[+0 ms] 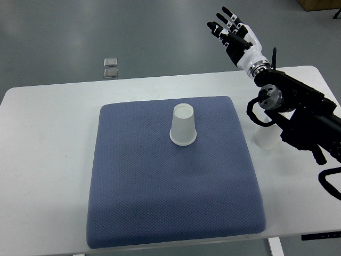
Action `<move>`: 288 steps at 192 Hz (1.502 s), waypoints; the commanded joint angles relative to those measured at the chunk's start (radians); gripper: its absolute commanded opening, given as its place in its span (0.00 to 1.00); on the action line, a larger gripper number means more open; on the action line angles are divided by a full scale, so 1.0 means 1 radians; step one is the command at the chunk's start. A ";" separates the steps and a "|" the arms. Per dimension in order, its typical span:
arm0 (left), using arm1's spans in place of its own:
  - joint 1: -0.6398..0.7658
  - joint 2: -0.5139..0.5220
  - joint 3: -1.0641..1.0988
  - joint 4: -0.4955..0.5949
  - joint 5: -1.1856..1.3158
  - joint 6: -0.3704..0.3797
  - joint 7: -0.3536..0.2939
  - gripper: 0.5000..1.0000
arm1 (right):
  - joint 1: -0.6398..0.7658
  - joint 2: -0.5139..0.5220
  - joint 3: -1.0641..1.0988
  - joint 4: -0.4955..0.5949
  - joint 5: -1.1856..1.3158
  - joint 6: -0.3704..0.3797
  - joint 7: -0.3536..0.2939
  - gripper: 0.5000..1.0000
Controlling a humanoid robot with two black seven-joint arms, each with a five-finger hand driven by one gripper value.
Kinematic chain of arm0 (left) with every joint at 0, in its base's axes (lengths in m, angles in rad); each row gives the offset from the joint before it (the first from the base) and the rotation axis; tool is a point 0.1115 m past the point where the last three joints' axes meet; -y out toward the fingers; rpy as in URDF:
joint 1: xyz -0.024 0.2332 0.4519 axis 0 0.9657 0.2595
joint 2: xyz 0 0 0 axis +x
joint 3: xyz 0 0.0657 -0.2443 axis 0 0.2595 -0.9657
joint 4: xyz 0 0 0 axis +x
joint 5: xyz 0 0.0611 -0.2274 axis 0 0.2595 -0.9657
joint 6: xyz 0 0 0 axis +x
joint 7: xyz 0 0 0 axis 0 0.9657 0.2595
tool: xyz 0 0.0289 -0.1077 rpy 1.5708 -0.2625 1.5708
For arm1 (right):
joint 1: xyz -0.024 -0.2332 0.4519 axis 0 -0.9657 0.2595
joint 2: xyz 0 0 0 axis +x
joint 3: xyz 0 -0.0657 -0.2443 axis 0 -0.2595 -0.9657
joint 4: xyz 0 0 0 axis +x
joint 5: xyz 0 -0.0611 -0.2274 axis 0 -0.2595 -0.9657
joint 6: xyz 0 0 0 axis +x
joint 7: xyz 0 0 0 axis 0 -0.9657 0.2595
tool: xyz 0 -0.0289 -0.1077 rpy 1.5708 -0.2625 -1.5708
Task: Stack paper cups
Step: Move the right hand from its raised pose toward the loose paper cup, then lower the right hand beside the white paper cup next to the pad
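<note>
standing upside down near the middle-top of the blue cushioned mat [160, 202], the paper cup [183, 125] rests on its wide rim with its base up, a posture that lets another cup drop over it. a second paper cup [265, 137] sits on the white table [48, 160] just off the mat's right edge, partly hidden under the right arm. the right hand [234, 33] hangs high beyond the table's far edge, fingers spread and holding nothing, well apart from both cups. no left hand shows. the mat lies bare on all sides of the centre cup, so a descent from above looks unobstructed; the second cup sits near the table's right side.
</note>
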 commanded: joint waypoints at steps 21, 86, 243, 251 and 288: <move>0.000 0.000 0.000 0.000 0.000 0.000 0.000 1.00 | 0.031 -0.012 -0.007 0.002 -0.005 -0.001 -0.002 0.83; 0.000 0.000 0.000 0.001 0.000 0.000 0.000 1.00 | 0.069 -0.090 -0.052 0.019 -0.091 0.012 -0.004 0.83; 0.000 0.000 0.000 0.001 0.000 0.000 0.000 1.00 | 0.233 -0.460 -0.443 0.166 -0.738 0.243 -0.010 0.83; 0.000 0.000 0.000 0.000 0.000 0.000 0.000 1.00 | 0.233 -0.474 -0.446 0.171 -0.795 0.251 -0.010 0.83; 0.000 0.000 0.000 0.000 0.000 0.000 0.000 1.00 | 0.249 -0.492 -0.466 0.194 -1.139 0.268 -0.010 0.83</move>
